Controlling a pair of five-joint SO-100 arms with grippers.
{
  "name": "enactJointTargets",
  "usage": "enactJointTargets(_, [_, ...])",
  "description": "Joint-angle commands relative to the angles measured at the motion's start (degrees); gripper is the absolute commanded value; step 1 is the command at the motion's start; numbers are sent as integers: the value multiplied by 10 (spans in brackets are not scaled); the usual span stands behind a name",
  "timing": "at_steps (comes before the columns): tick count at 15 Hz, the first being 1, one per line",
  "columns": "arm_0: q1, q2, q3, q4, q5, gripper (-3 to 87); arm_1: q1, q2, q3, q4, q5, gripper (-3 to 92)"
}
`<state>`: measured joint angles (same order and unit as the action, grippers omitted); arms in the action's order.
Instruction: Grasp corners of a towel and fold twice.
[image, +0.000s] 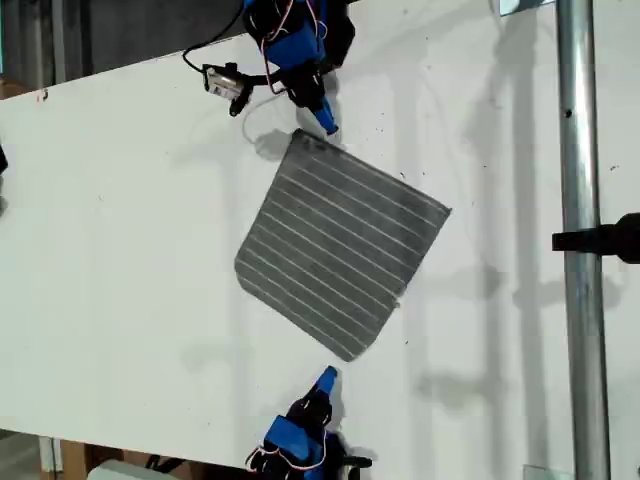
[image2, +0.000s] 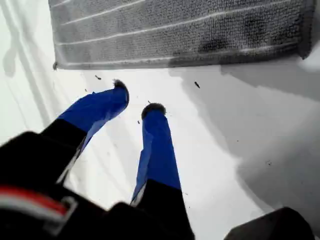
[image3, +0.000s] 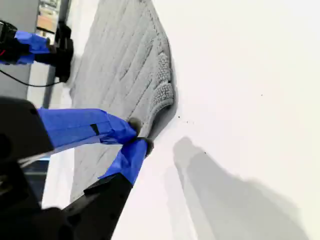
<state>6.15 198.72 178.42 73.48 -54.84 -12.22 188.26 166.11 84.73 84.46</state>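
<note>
The dark grey striped towel (image: 340, 245) lies flat on the white table (image: 120, 250), turned like a diamond. My first gripper (image: 326, 125) (image2: 136, 97), at the exterior view's top, hovers open just off the towel's (image2: 175, 30) stripe-parallel edge, beside its top corner (image: 300, 137), with nothing between its blue fingers. My second gripper (image: 327, 378) (image3: 140, 136), at the exterior view's bottom, has its fingertips together right at the towel's (image3: 120, 65) bottom corner (image: 349, 355) (image3: 157, 117). I cannot tell whether it touches the cloth. The other two corners lie free.
A metal pole (image: 575, 200) with a black clamp (image: 612, 238) runs down the exterior view's right. A small camera with a black cable (image: 225, 85) lies beside the first arm. The first arm (image3: 32, 42) shows across the towel in the second wrist view.
</note>
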Motion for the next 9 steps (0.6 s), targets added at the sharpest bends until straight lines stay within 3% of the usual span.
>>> enactJointTargets(1, [-48,2,4,3,-241,-28,54,4,-18,-3,-6,14])
enactJointTargets(6, [-48,2,4,3,-238,-28,55,4,-29,-12,-6,-2])
enactJointTargets(9, [-49,2,4,3,-237,-28,46,-41,-127,-56,-38,-2])
